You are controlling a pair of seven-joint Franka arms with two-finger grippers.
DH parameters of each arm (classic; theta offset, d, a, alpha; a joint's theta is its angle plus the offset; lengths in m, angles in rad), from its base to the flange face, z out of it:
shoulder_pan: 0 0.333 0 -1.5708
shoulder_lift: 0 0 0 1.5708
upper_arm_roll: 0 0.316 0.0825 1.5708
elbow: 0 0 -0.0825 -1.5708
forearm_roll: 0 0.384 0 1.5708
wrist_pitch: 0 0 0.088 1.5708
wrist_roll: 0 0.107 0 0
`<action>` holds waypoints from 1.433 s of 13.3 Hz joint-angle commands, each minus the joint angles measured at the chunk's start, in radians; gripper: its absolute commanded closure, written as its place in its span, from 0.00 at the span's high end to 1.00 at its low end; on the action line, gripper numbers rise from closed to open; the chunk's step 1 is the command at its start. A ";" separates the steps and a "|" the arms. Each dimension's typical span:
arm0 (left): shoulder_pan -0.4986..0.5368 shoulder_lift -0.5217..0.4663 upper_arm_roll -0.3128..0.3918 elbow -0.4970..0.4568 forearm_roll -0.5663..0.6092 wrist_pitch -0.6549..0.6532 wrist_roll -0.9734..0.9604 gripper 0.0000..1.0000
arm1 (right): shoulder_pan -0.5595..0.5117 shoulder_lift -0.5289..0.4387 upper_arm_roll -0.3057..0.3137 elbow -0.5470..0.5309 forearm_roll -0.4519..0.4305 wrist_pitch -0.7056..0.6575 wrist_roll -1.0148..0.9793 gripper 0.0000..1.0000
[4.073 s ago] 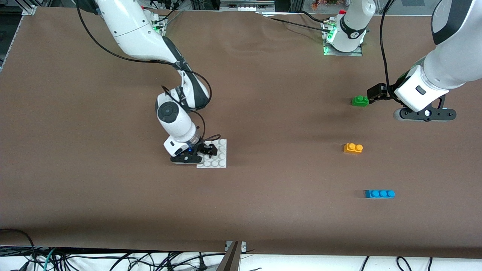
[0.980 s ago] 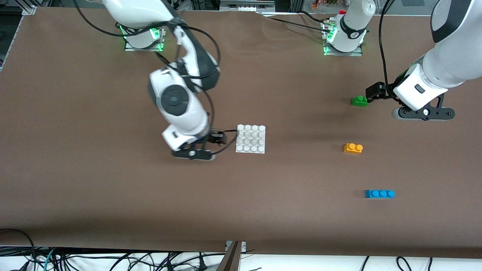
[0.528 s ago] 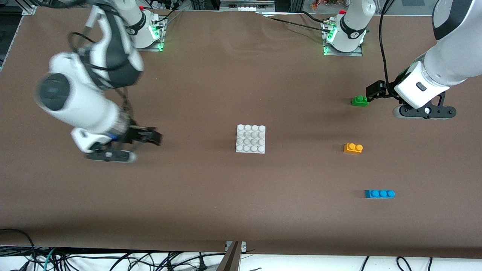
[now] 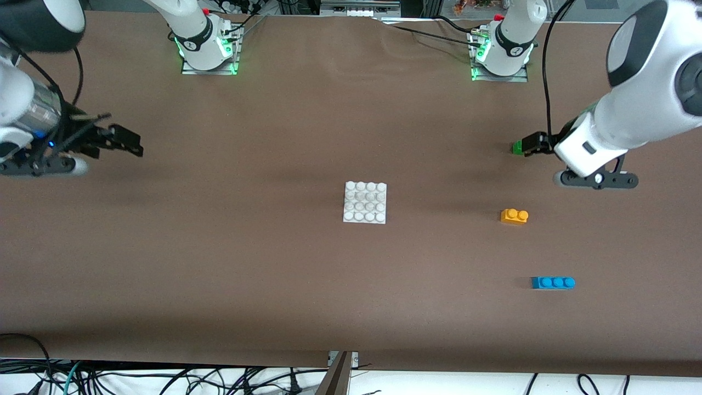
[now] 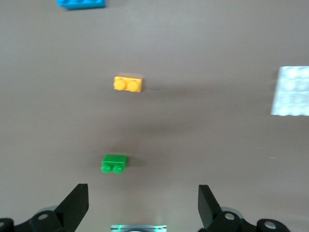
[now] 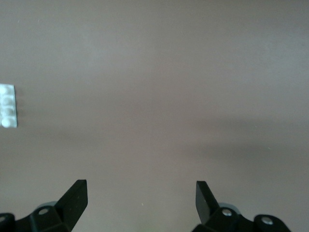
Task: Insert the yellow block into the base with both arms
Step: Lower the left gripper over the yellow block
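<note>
Left arm is lining up to fetch the yellow block [image 4: 514, 216].
Left gripper [image 4: 527, 146], jaws released, is hovering over the green brick [image 5: 115, 164]; right gripper [image 4: 122, 142], also released, is waiting well apart from the base [image 4: 365, 202].

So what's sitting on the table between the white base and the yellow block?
Nothing: in the front view only bare brown table runs from the base to the yellow block.
</note>
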 commanded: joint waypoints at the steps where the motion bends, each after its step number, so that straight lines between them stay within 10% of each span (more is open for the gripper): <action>1: 0.016 0.073 -0.002 0.013 0.031 0.070 0.005 1.00 | -0.058 -0.074 0.049 -0.068 -0.042 -0.005 -0.031 0.99; 7: 0.005 0.175 -0.001 -0.045 0.045 0.272 0.006 1.00 | -0.072 -0.043 0.044 -0.027 -0.051 -0.036 -0.046 0.99; 19: 0.113 0.168 -0.002 -0.502 0.134 0.866 0.121 1.00 | -0.088 -0.025 0.017 0.033 -0.048 -0.106 -0.055 0.99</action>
